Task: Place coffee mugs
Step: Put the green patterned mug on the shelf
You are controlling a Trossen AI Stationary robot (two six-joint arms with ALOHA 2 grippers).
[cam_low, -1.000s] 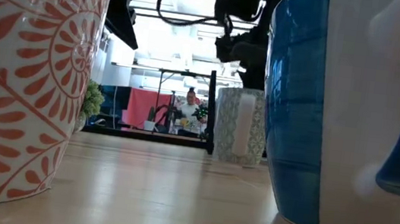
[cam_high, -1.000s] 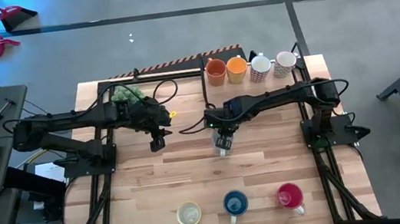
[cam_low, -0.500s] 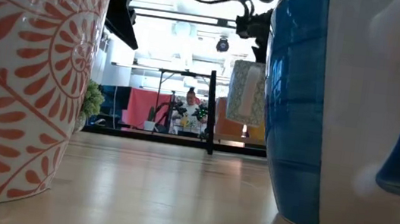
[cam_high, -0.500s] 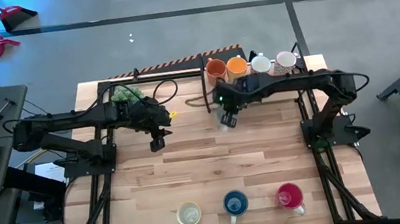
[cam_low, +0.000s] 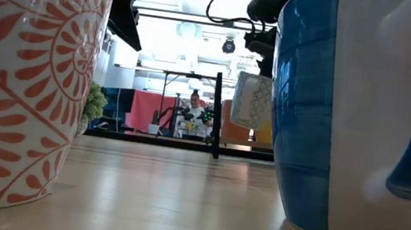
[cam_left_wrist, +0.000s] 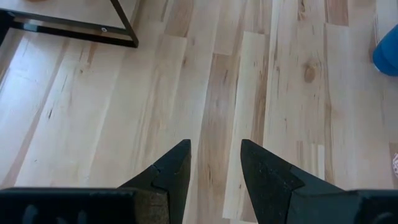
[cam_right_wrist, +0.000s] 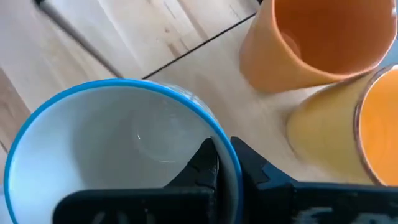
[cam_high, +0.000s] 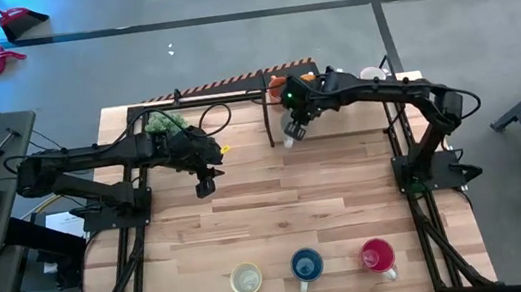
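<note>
- Carrying a patterned mug (cam_high: pixel 292 137) clear of the counter (cam_high: pixel 280 214), the right end effector (cam_high: pixel 295 121) is closed on its rim, one finger inside and one outside as the right wrist view shows; the mug has a blue rim and white inside, and in the low view it hangs slightly tilted above the wood
- It hangs at the far edge of the counter, just beside the row of mugs there: an orange mug (cam_right_wrist: pixel 311 43) and a yellower orange mug (cam_right_wrist: pixel 348 124) show close by in the right wrist view, and from above a white mug (cam_high: pixel 370 75) shows further along, the rest of the row hidden under the right arm
- Three mugs stand apart along the near edge: a cream mug (cam_high: pixel 246 281), a blue mug (cam_high: pixel 306 265) and a red-pink mug (cam_high: pixel 378 255)
- By my reading the carried mug is about to join the far row, so the job looks partly done; whether the near three are placed or yet to go I cannot tell
- The left end effector (cam_high: pixel 205 185) waits open over bare wood left of centre, holding nothing
- A black frame upright (cam_high: pixel 269 125) stands just beside the carried mug and the orange mugs crowd the set-down spot; a small green plant (cam_high: pixel 165 124) sits near the left arm, well apart
</note>
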